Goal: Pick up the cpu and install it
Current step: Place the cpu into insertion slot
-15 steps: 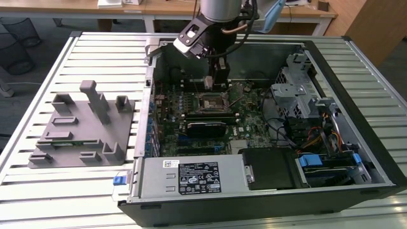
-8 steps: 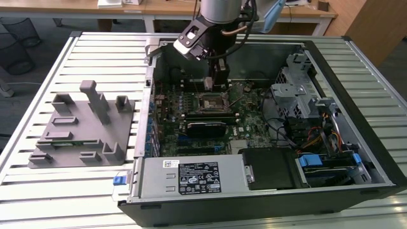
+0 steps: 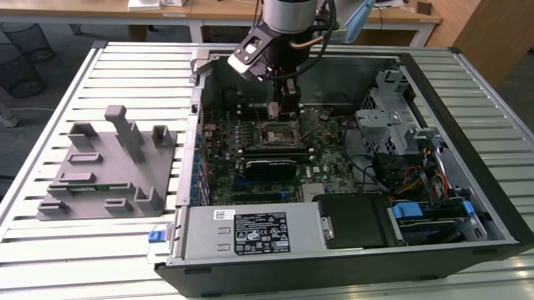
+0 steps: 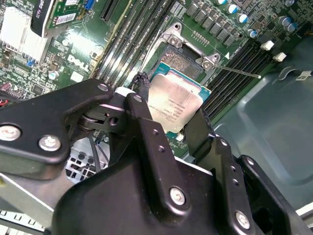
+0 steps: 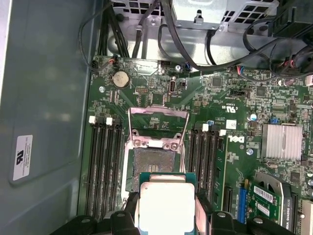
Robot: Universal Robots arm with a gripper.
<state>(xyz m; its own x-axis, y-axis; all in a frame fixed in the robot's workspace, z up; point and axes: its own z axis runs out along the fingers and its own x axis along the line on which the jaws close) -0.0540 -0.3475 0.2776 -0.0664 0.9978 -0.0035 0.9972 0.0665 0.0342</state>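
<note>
While your gripper (image 5: 167, 198) clamps the cpu (image 5: 166, 208) by two opposite edges, you see the chip as a thin square with a pale silver-white, faintly printed metal lid on a green rim. It hangs just above the open socket (image 5: 152, 164) on the motherboard (image 5: 220, 98), seemingly not touching it, inside the computer case (image 3: 471, 119) on the counter (image 3: 125, 69).

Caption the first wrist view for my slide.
The hand holds the cpu close to the open socket on the motherboard.
</note>
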